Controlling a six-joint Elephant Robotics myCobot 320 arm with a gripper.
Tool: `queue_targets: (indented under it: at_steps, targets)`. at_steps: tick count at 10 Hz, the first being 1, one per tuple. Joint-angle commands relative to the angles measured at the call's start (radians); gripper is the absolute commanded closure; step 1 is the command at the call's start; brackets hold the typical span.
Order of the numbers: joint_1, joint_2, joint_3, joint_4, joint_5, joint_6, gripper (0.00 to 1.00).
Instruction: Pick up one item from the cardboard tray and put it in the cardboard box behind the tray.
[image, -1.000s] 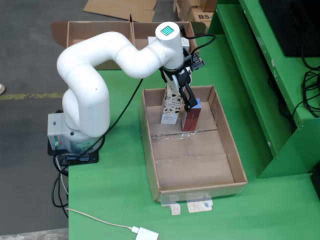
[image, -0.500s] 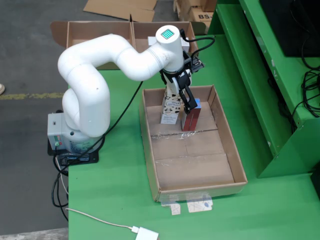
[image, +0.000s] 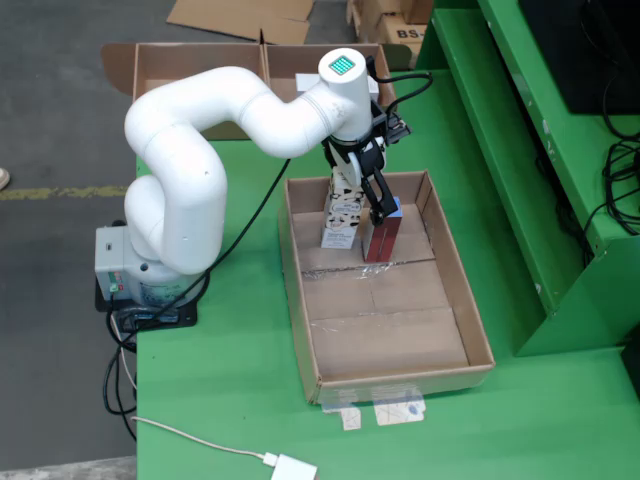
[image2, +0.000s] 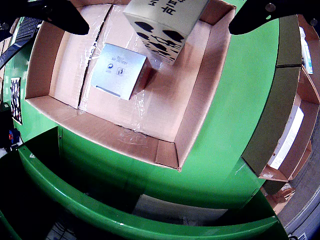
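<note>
- In the fixed view, nearest the camera, a white charger block with its thin white cable (image: 290, 466) lies at the front edge of the green table (image: 230, 380), and two small printed paper tags (image: 385, 410) lie just in front of the tray.
- The shallow brown cardboard tray (image: 385, 355) rests flat on the table; its near half is bare, taped cardboard.
- At the tray's far end two cartons stand upright, touching or nearly so: a dark red rectangular carton with a blue top (image: 382, 236) on the right and a tall white carton with black cow-spot print (image: 341, 215) on the left.
- The black two-finger gripper (image: 362, 190) is lowered over these cartons, its jaws spread apart; the fixed view does not settle whether either finger touches a carton.
- In the gripper's own view the two black fingers (image2: 60, 15) sit wide at the upper corners with the white spotted carton (image2: 165, 25) between them, not clamped; the silver-grey top of the other carton (image2: 119, 70) lies beside it inside the tray (image2: 197, 100).
- The white jointed robot arm (image: 215, 130) curves up from its base at the table's left edge.
- Behind the tray, off the table's far edge, an open brown cardboard box with a centre divider (image: 195, 70) sits well apart from the cartons.
</note>
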Motion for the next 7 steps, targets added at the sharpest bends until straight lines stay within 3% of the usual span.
queue_targets:
  at_steps: [1,7]
  targets:
    - [0.013,-0.005,0.062,-0.004,-0.009,0.009,0.0]
    - [0.009,0.009,0.003,0.013,-0.001,0.022,0.0]
